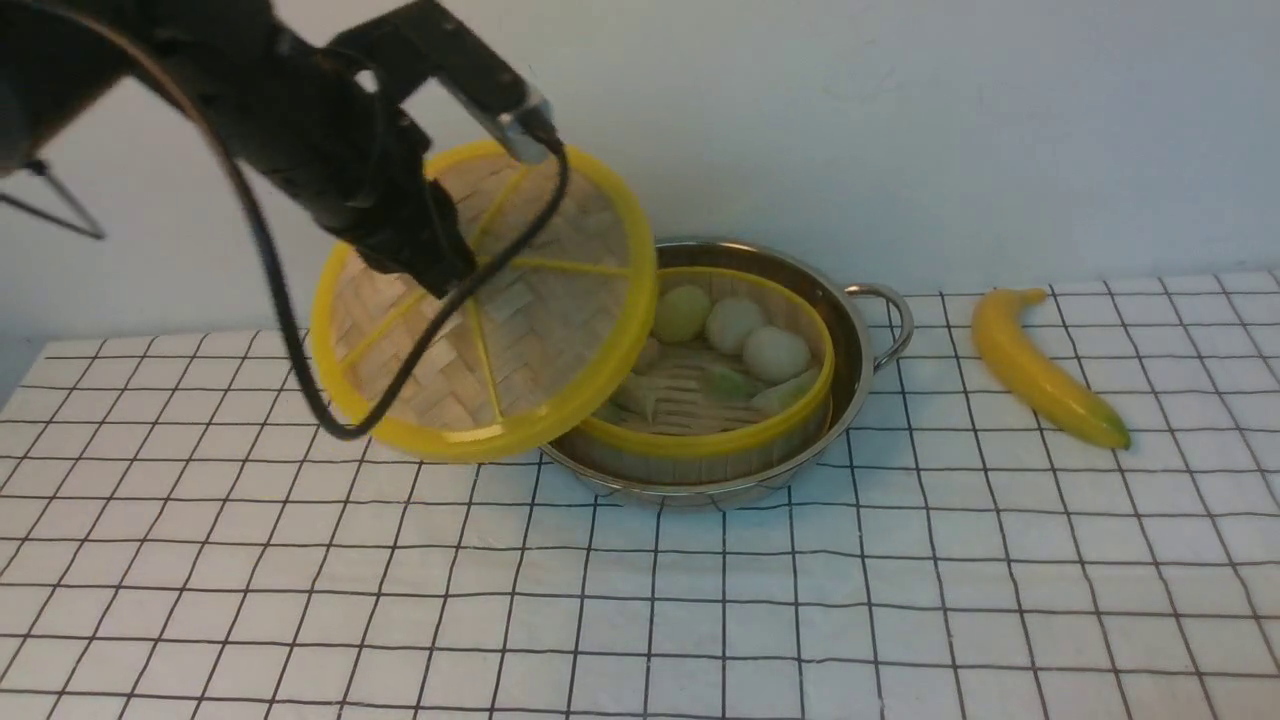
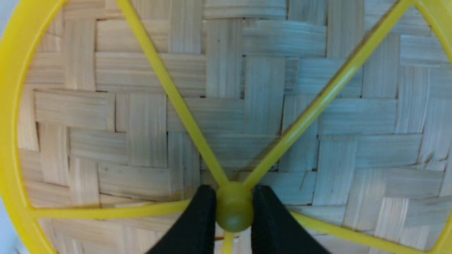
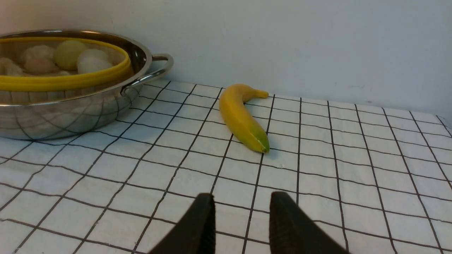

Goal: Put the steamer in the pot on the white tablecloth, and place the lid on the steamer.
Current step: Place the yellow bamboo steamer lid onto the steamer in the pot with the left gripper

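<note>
Left tool pinches the lid by its hub, tilted beside the steamer in the pot, probably ready to drop on. Right tool is released, empty.

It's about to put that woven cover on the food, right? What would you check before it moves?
1. Grip: left hand shut on the lid at its hub: ok.
2. Base: steamer seated in the pot: ok.
3. Lid held level: not ok, it is tilted.
4. Lid centred over steamer: not ok, it is off to the left.
5. Other arm: right hand open, away from pot: ok.
6. Dangling cable clear of lid: cannot tell.
</note>
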`<control>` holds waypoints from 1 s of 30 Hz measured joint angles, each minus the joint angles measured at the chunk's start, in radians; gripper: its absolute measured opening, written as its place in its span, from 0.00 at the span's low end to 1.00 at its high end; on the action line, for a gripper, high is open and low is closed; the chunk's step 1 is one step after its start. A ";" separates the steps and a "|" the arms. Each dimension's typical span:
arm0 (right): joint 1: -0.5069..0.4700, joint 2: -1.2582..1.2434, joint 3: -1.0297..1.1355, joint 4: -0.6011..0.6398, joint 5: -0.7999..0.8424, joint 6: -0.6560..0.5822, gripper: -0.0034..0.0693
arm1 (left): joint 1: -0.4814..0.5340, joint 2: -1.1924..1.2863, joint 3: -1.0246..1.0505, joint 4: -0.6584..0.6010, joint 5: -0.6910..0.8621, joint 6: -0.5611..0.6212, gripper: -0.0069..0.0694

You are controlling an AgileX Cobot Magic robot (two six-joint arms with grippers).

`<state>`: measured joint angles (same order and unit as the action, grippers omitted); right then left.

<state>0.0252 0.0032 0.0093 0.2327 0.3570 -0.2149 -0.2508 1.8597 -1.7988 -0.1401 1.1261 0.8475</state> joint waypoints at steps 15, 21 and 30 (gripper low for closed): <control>0.000 0.000 0.000 0.000 -0.001 0.000 0.38 | -0.119 0.323 -0.397 0.028 0.029 0.236 0.25; 0.000 0.000 0.000 0.000 -0.001 0.000 0.38 | -0.119 0.360 -0.401 0.027 0.058 0.346 0.25; 0.000 0.000 0.000 0.000 -0.002 0.000 0.38 | -0.120 0.399 -0.404 -0.008 0.048 0.468 0.25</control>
<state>0.0252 0.0032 0.0093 0.2327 0.3551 -0.2149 -0.3710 2.2589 -2.2032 -0.1486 1.1742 1.3154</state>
